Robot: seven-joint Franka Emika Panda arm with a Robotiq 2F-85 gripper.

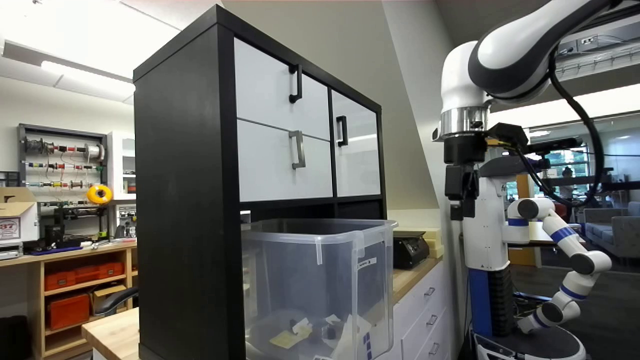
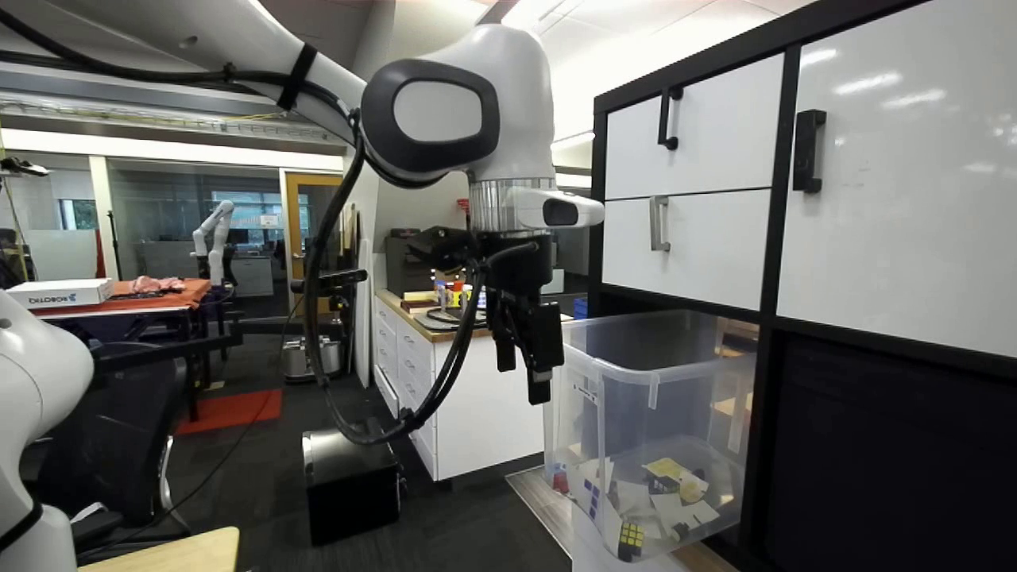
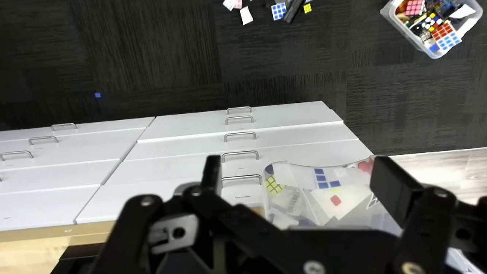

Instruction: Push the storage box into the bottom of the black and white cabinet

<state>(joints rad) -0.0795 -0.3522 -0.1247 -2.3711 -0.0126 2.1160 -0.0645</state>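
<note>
In an exterior view, you have the black and white cabinet (image 1: 180,200) at the left; the storage box (image 1: 320,285) juts out from its lower compartment (image 1: 300,212), partly in by my reading, though how far I can't tell you; right of the cabinet, apart from the box there, hangs your tool (image 1: 462,209), released, its two fingers (image 3: 395,190) well spread with nothing gripped. The step in hand looks like lining up for the push. I'd clench the tool first so you press with one blunt face, then bring it down outside the box wall farthest from the cabinet, below the rim (image 1: 320,239), and centre it on that wall. Push slowly and straight toward the cabinet: off-centre pressure would likely swing the box into a post, and pressing high may tip it or bow what looks like thin plastic. For counts, left to right: left of the cabinet, three orange-red containers (image 1: 82,276) and one yellow spool (image 1: 99,194); on the cabinet, three white fronts (image 1: 265,160) in sight with three handles (image 1: 299,82); at its lower compartment, one box, in which you can make out one cube with yellow squares (image 2: 632,536), while the pale scraps (image 2: 675,508) overlap too much to number; right of the cabinet, one black device (image 1: 410,250) on the wooden surface (image 1: 407,280), one tool, and one white robot (image 1: 490,235) beyond it.
</note>
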